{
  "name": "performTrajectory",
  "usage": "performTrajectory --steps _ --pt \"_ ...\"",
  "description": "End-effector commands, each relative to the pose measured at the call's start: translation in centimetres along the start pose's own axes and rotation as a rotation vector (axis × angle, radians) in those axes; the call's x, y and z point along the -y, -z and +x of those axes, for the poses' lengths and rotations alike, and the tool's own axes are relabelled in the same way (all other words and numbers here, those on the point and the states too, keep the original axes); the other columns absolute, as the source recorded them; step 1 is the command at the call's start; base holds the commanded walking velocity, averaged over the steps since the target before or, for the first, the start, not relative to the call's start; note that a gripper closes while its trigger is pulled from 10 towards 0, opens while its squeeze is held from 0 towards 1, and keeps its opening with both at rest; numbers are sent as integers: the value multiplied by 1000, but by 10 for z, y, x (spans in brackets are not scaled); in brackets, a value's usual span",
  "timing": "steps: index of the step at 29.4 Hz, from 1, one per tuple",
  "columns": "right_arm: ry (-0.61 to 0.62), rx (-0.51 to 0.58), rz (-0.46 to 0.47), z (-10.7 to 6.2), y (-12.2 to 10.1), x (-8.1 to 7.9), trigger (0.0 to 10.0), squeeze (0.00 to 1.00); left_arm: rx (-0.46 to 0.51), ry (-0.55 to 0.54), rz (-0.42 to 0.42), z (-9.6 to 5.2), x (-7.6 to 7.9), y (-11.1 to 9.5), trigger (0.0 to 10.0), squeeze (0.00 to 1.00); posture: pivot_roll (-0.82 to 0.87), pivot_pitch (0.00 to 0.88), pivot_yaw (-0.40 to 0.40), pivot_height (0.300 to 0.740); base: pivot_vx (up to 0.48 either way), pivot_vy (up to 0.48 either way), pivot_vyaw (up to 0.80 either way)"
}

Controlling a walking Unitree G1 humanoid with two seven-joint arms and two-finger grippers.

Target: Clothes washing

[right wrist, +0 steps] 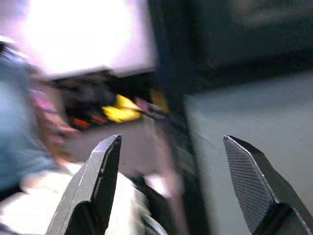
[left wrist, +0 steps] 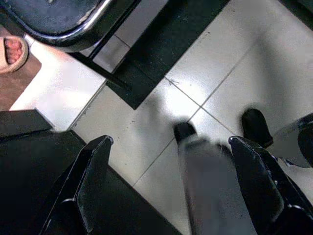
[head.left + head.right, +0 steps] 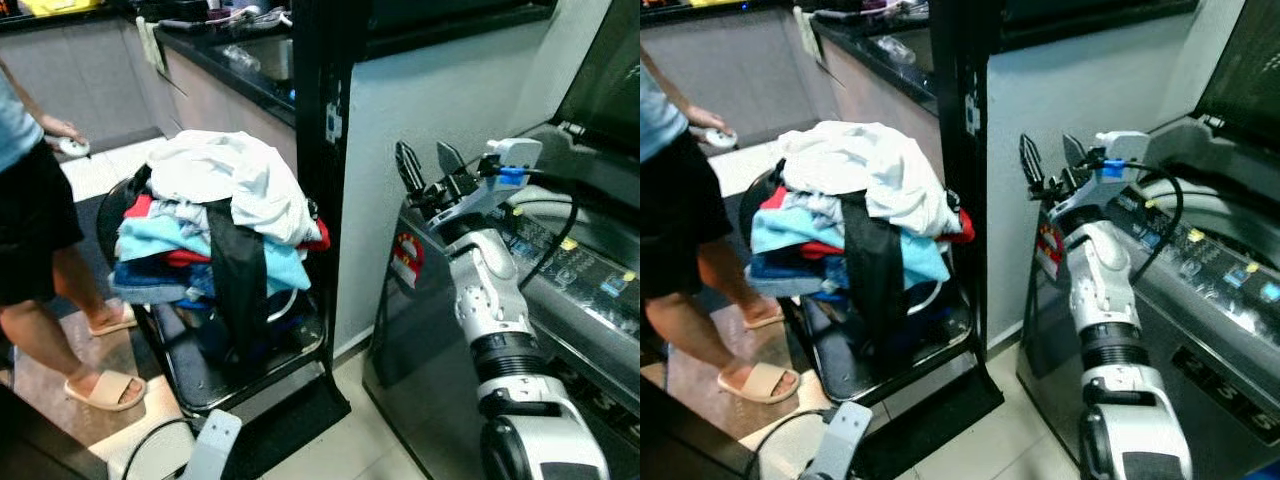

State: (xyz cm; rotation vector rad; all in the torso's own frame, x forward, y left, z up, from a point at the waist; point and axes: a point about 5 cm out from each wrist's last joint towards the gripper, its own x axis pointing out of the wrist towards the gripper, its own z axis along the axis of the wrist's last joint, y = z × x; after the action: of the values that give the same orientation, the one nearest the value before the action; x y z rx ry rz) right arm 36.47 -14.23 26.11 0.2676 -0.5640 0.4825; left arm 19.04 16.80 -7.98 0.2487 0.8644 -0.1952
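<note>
A: Where's my right gripper (image 3: pixel 427 162)?

B: Raised in front of the pale wall, fingers spread, holding nothing. It's above the near corner of the washing machine (image 3: pixel 560 290), between the machine and the dark post (image 3: pixel 320 150).

A: I read the same on the right wrist view: both fingers (image 1: pixel 93 186) wide apart, background blurred. Left one?

B: Left gripper (image 2: pixel 171 191) hangs low, pointing at the tiled floor (image 2: pixel 220 63). Fingers spread, empty. The robot's two black feet (image 2: pixel 254 125) show between them.

A: Clothes?

B: The clothes pile (image 3: pixel 215 215) is heaped on a black chair (image 3: pixel 250 370), to the left of the post. White garment on top, light blue, red and denim layers under it, a black piece hanging down the front. Well apart from my right gripper.

A: Anything else I should see?

B: A person (image 3: pixel 35 230) stands left of the chair in black shorts and beige slippers, holding a small white object. A dark kitchen surface (image 3: pixel 230 55) with a sink runs behind the pile.
</note>
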Motion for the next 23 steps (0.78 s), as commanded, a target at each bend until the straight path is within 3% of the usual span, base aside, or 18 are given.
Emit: performTrajectory --steps 1,5,10,21,23 --pt "-70 2 46 0 2 -14 10000 0 -46 -10 17 -3 -6 12 10000 0 80 18 -24 740 345 0 0" --pt "-113 18 82 -3 -1 -21 10000 0 -51 -11 29 -4 -7 13 10000 0 81 18 -25 740 320 0 0" --pt "-165 23 116 -8 -3 -28 10000 0 -55 -12 27 -4 -7 14 10000 0 85 16 -20 740 271 0 750" --pt "-274 -39 57 -11 -5 -45 10000 0 -64 -17 41 -5 -9 16 10000 0 86 15 -17 740 0 0 768" --pt "-307 -90 -7 -10 -1 -56 10000 0 -70 -12 53 -5 -9 18 10000 0 88 17 -16 740 0 0 200"
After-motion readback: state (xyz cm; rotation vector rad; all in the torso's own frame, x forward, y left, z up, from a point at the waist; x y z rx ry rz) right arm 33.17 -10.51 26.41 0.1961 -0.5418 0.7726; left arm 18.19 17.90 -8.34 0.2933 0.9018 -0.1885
